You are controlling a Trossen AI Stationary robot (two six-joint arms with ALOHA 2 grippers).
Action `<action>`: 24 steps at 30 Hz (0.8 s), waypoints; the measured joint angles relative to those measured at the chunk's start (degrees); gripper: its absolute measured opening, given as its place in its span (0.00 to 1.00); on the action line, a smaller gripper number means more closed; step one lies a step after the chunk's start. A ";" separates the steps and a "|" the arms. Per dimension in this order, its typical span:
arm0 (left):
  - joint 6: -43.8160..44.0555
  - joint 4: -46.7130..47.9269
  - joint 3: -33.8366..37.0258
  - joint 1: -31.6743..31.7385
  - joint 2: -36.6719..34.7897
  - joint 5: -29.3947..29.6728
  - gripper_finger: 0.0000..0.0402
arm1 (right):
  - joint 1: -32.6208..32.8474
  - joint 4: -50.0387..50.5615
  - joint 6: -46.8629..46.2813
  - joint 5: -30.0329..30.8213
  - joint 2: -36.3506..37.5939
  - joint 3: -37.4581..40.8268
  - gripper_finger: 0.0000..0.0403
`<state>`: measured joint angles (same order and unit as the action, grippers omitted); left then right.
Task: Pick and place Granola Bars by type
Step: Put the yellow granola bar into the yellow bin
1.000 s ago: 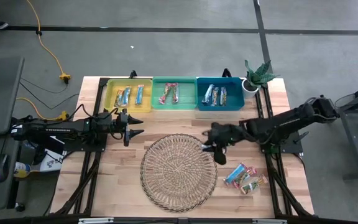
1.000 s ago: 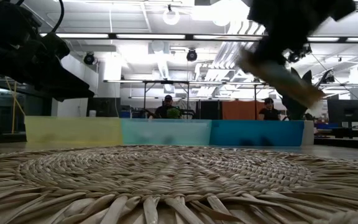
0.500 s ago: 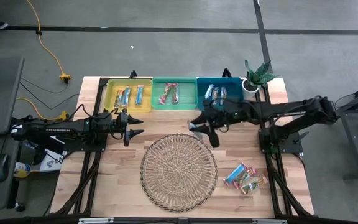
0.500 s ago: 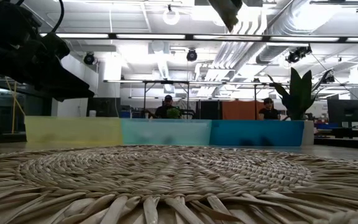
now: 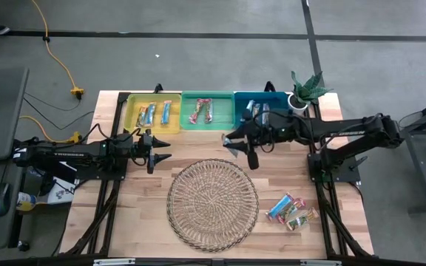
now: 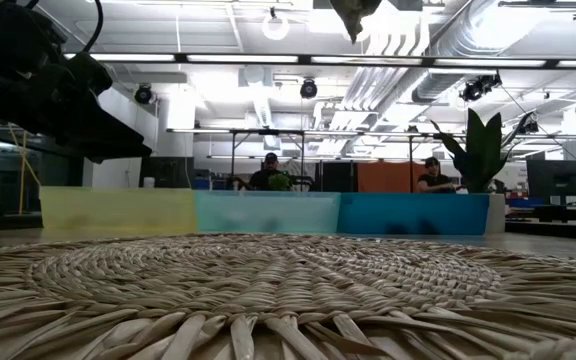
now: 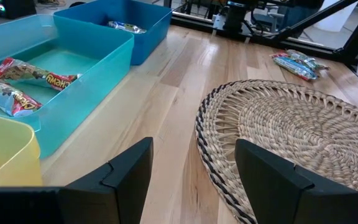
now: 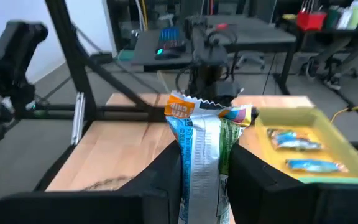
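My right gripper (image 5: 235,141) hangs high over the table between the wicker tray (image 5: 213,205) and the bins, shut on a silvery-blue granola bar (image 8: 201,146) with an orange and green end. In the low view only its tip (image 6: 358,14) shows, at the top. Several bars lie flat in the yellow bin (image 5: 152,112), the green bin (image 5: 206,111) and the blue bin (image 5: 261,111). A few more bars (image 5: 291,210) lie on the table right of the tray. My left gripper (image 5: 161,148) waits open, level, left of the tray, with nothing between its fingers (image 7: 123,180). My right gripper pinches the bar's lower part (image 8: 197,180) between its two fingers, one on each long side. The fingers lie nearly level and point toward the table's left. The bar's crimped free end (image 8: 188,106) sticks out past the fingertips, and the whole bar is lifted clear of the table.
A potted plant (image 5: 305,90) stands at the far right, beside the blue bin. The three bins sit in a row along the far edge. Bare wood shows between the bins and the tray (image 7: 291,130).
My right gripper has risen with the bar from beside the tray's right rim and swung toward the far edge and the left, ending in front of the green and blue bins. It has tipped from slanting down to nearly level and has rolled.
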<state>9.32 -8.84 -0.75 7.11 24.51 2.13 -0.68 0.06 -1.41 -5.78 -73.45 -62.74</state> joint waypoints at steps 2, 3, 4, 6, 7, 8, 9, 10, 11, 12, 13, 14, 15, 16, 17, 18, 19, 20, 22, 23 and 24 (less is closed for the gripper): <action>-0.02 0.00 0.00 0.00 0.00 0.02 0.56 | -0.74 -2.17 0.02 -0.24 0.00 0.00 0.22; -0.01 0.00 0.00 0.00 0.00 0.01 0.56 | -1.08 -3.25 0.21 -0.42 0.00 0.00 0.22; -0.01 0.00 0.00 -0.01 0.00 0.01 0.56 | -1.43 -4.31 0.39 -0.42 0.00 0.00 0.22; -0.01 0.00 0.00 0.00 0.00 0.01 0.56 | -2.35 -6.36 0.73 -0.18 -0.25 0.00 0.22; -0.01 0.00 0.00 0.00 0.00 0.01 0.56 | -2.88 -7.77 0.95 -0.19 -0.48 0.00 0.22; -0.02 0.00 0.00 0.00 0.00 0.02 0.56 | -3.42 -9.25 1.22 -0.17 -0.93 0.00 0.22; -0.02 0.00 0.00 0.00 0.00 0.02 0.56 | -4.00 -11.06 1.44 -0.17 -1.56 0.00 0.22; 0.00 0.00 0.00 0.00 0.00 0.01 0.56 | -4.47 -12.58 1.46 -0.19 -2.32 -0.30 0.22; 0.00 0.00 0.00 -0.02 0.00 0.02 0.56 | -5.02 -13.81 1.59 -0.34 -3.44 -0.95 0.22; -0.01 -0.01 0.00 0.00 0.00 0.00 0.56 | -5.52 -14.67 1.80 -0.89 -4.71 -1.93 0.22; -0.01 0.00 0.00 0.00 0.00 0.02 0.56 | -5.97 -15.13 2.09 -1.58 -6.29 -3.25 0.22; -0.02 0.00 0.00 -0.01 0.00 0.01 0.56 | -6.37 -15.14 2.56 -2.47 -7.99 -4.94 0.22; -0.02 0.00 0.00 -0.01 0.00 0.00 0.56 | -6.73 -15.07 2.91 -3.43 -9.81 -6.82 0.22; -0.02 0.00 0.00 0.00 0.00 0.00 0.56 | -7.10 -15.02 3.11 -4.52 -11.87 -8.89 0.22; -0.01 0.00 0.00 0.00 0.00 0.02 0.56 | -7.48 -14.79 3.19 -5.87 -13.87 -11.08 0.22; -0.02 0.00 0.00 0.00 0.00 0.00 0.56 | -7.92 -14.40 3.29 -7.11 -15.96 -13.31 0.22; -0.01 0.00 0.00 0.00 0.00 0.02 0.56 | -8.31 -13.79 3.35 -8.33 -18.14 -15.71 0.22; -0.02 0.00 0.00 -0.02 0.00 0.01 0.56 | -8.71 -13.05 3.40 -9.38 -20.20 -18.07 0.22; 0.00 0.00 0.00 0.00 0.00 0.00 0.56 | -9.67 -11.55 3.48 -11.25 -24.35 -22.86 0.22; 0.00 0.00 0.00 0.00 0.00 0.02 0.56 | -10.15 -10.90 3.56 -12.13 -26.30 -25.22 0.22; -0.01 0.00 0.00 0.00 0.00 0.00 0.56 | -10.63 -10.17 3.62 -12.91 -28.22 -27.53 0.22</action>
<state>9.32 -8.84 -0.75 7.11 24.51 2.13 -11.32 -10.12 2.21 -18.70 -101.67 -90.27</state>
